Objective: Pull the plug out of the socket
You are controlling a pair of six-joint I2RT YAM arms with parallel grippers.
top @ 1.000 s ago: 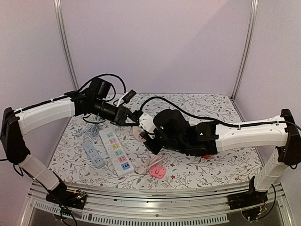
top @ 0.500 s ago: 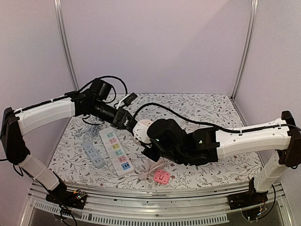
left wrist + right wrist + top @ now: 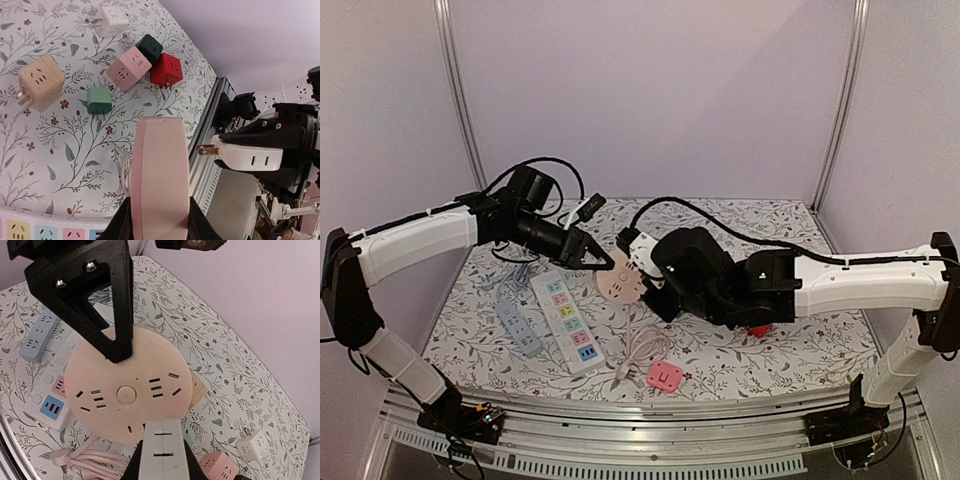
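Note:
My left gripper is shut on the rim of the round pink socket and holds it edge-on above the table. In the top view the socket hangs between the two arms. My right gripper is shut on the white plug. The plug's brass prongs are bare, with a small gap between them and the socket's face. From the right wrist, the socket's face shows empty slots, and the left gripper's black fingers clamp its top edge.
A white power strip with coloured outlets and a grey-blue strip lie at the left. The socket's pink cable coils below it, beside a pink cube. Several cube adapters, beige, pink and red, sit further right.
The right gripper has drawn back up and to the right with the plug. The socket has tilted its face towards the top camera. The pink cube has slid slightly forward.

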